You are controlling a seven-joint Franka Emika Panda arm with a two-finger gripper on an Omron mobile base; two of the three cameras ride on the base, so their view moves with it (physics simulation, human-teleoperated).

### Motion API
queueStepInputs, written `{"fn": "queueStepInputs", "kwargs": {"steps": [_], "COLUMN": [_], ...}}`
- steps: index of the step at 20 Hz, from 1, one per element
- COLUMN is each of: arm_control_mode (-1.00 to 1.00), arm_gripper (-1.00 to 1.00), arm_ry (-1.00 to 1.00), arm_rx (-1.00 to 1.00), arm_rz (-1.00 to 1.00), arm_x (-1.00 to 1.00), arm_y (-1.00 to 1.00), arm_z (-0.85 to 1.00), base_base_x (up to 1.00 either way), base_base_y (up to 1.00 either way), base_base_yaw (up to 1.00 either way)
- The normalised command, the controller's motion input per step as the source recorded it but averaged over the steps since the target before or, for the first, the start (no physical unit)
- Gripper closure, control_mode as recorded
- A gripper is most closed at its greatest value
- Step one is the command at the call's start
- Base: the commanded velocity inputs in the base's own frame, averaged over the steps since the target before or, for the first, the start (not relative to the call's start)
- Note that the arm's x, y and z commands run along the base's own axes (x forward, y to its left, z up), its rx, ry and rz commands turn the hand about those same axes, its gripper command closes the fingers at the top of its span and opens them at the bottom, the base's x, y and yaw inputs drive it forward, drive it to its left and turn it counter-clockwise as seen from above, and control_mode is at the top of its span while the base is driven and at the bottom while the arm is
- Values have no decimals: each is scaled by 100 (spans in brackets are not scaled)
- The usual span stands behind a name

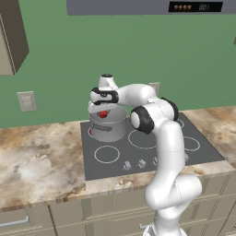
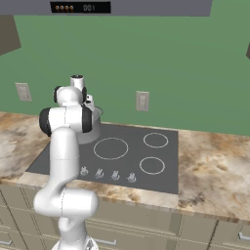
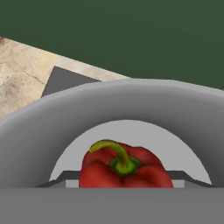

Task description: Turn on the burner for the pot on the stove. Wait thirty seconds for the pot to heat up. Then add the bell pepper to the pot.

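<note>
- Gripper [image 1: 104,110] hangs over the open top of the pot [image 1: 109,129], upper middle of the left base view.
- Bell pepper [image 1: 103,114] sits between the gripper's fingers, just above the pot rim; the gripper is partly closed and appears to hold it.
- Hand view: bell pepper [image 3: 124,168] at bottom centre, green stem up, with the pot [image 3: 43,131] wall curving round behind it and the pot's pale floor showing past it.
- Pot stands on the back-left ring of the stove [image 1: 203,154], close to the stove's back and left edges.
- Right base view: pot [image 2: 93,128] mostly hidden behind the arm, at the stove's [image 2: 161,171] back-left corner.
- Other four burner rings are bare; open room over the right half of the stove.
- Knobs [image 2: 107,174] in a row along the stove's front edge, near the worktop [image 2: 215,166] lip.
- Worktop wide open left of the stove in the left base view and right of it in the right base view.
- Green wall just behind the pot; wall outlet [image 2: 142,101] above the stove's back edge.
</note>
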Motion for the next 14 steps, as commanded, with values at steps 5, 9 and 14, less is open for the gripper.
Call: {"fn": "queueStepInputs", "kwargs": {"steps": [5, 9, 14], "arm_control_mode": [-100, -100, -100], "arm_gripper": [100, 100, 100], "arm_ry": [0, 0, 0], "arm_rx": [0, 0, 0], "arm_rz": [0, 0, 0], "arm_x": [0, 0, 0], "arm_y": [0, 0, 0], "arm_z": [0, 0, 0], "base_base_x": [0, 0, 0], "base_base_y": [0, 0, 0], "base_base_yaw": [0, 0, 0]}}
